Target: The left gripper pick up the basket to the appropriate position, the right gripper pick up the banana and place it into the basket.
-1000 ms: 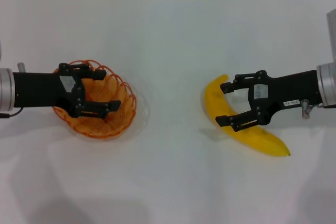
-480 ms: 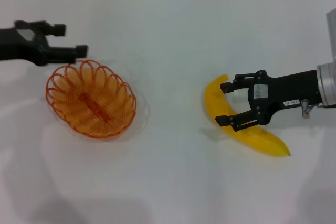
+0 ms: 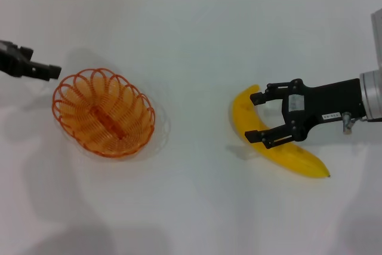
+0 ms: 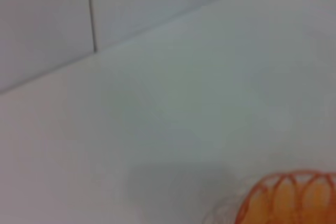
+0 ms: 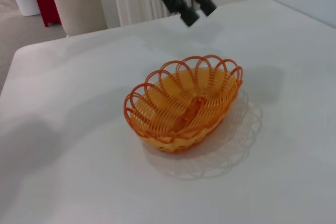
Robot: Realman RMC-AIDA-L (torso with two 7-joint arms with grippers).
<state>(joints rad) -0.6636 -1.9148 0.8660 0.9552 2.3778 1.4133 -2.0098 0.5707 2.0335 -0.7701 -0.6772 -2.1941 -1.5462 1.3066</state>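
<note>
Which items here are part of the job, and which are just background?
Job:
basket, on the table, empty
banana, on the table
right gripper, open, above the banana
left gripper, off beyond the basket, clear of it

Background:
white table
planters past the table, in the right wrist view

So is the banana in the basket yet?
Not yet. The basket sits empty on the table, and the left hand is off beside it, holding nothing. The right hand is open above the banana, which lies on the table. Grabbing, carrying and dropping it in are all left.
</note>
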